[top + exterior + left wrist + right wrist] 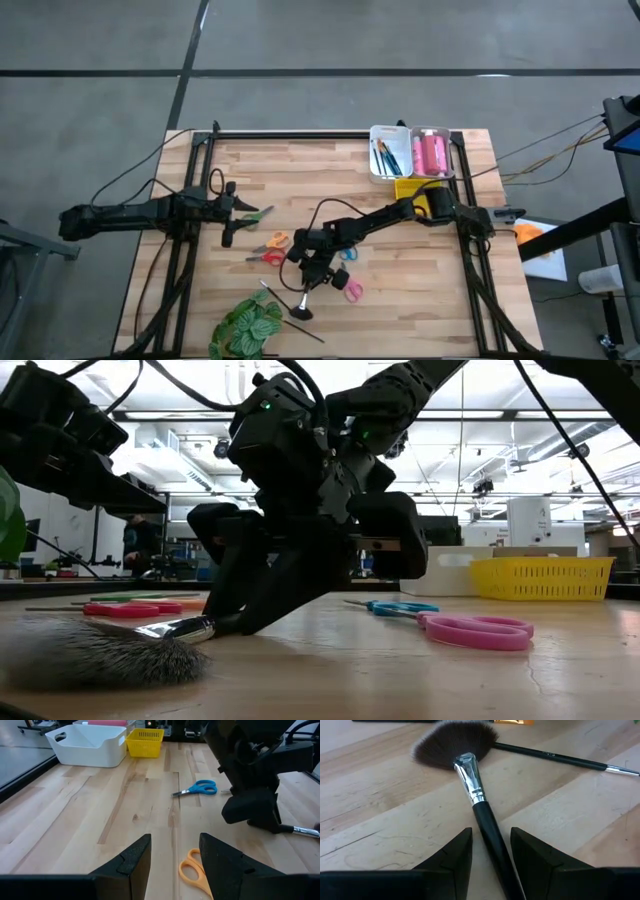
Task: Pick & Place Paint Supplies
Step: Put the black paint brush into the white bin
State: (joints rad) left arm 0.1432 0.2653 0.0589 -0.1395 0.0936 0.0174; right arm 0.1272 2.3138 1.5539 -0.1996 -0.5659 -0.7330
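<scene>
High view: I see the white bin (391, 152) far behind my right gripper (312, 280), holding thin brushes (385, 156) in one compartment and pink tubes (432, 153) in the other, with a yellow basket (412, 188) beside it. My right gripper's fingers (451, 865) are slightly parted astride the fan brush (470, 775) handle on the table. Pink scissors (351, 288) lie just beside it; blue scissors (199, 788) nearby. My left gripper (172, 857) hovers open over green scissors.

The fan brush (470, 780) handle lies between the right gripper (490, 852) fingers, its bristle head beyond the fingertips, a thin brush (555, 757) crossing behind it.
</scene>
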